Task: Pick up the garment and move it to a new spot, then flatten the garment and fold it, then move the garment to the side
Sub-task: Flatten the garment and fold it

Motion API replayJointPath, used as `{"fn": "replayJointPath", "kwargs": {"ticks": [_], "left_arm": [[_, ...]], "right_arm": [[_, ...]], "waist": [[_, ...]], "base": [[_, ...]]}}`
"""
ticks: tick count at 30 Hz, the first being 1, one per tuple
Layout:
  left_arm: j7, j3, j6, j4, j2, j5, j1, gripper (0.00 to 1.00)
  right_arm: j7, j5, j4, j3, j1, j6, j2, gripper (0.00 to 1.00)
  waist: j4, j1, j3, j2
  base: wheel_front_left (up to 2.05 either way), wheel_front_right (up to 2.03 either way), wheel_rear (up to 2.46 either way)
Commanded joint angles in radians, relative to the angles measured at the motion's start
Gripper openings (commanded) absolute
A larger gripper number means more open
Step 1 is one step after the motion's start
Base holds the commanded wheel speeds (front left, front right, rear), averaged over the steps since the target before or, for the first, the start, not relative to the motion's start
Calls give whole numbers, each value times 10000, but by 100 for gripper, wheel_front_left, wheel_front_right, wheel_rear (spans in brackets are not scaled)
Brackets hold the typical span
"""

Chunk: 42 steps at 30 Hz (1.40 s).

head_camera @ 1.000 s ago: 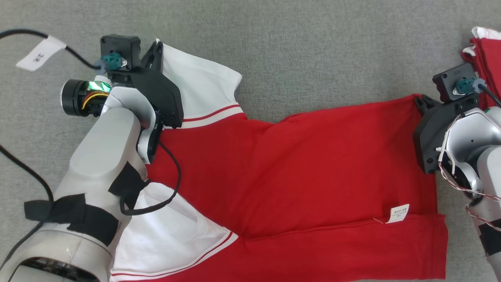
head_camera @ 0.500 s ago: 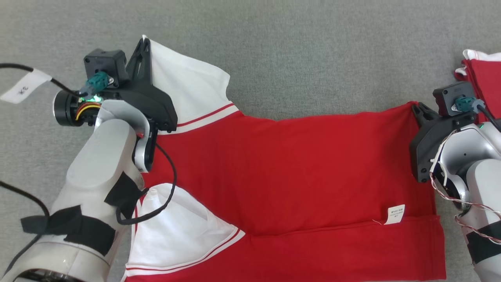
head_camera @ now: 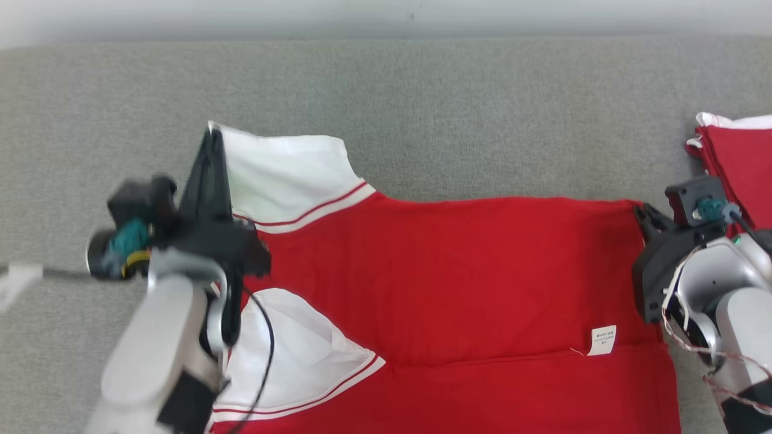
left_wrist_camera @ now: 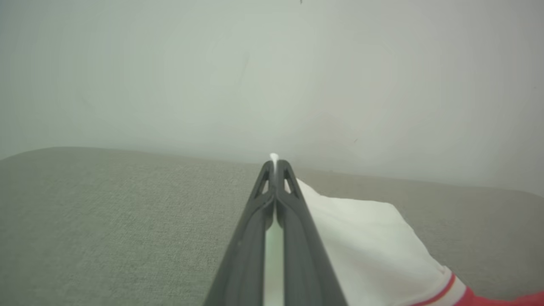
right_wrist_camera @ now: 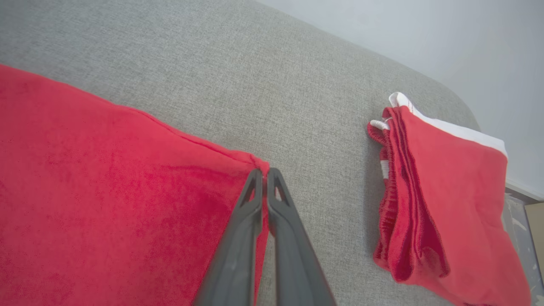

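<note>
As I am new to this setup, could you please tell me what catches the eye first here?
A red garment with white sleeves lies spread across the grey surface. The left gripper is shut on a white sleeve corner, the right gripper on a red corner. A folded red pile sits at the right.

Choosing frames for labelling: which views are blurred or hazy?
Head view: left tool and arm motion-smeared, garment sharp. Left wrist view: soft and hazy, wall washed out. Right wrist view: garment crisp, right tool soft near the lens.
</note>
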Motion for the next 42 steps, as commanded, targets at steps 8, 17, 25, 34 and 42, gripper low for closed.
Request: {"fn": "replayJointPath", "kwargs": {"ticks": [8, 17, 25, 34, 42], "left_arm": [[-31, 496, 45, -2796, 81, 207, 3283, 0], [94, 565, 267, -4465, -55, -271, 5695, 0], [221, 541, 413, -5063, -199, -576, 6482, 0], [425, 679, 585, -5506, -126, -1004, 7335, 0], [833, 580, 620, -5771, -18, -1208, 7813, 0]], "right_arm": [[44, 262, -621, -28, 1098, 3, -343, 0], [766, 603, -1399, -80, 2086, 3, -814, 0], [1210, 832, -1944, -46, 2544, 3, -1063, 0], [2296, 1098, -2661, -201, 3310, 3, -1497, 0], [2918, 1145, -3149, -406, 3828, 3, -1425, 0]], "waist": [[254, 1, -627, 0], [404, 1, -761, 0], [532, 1, -841, 0], [597, 1, -939, 0], [555, 1, -925, 0]], "base": [[0, 0, 0], [0, 0, 0], [0, 0, 0], [0, 0, 0], [0, 0, 0]]}}
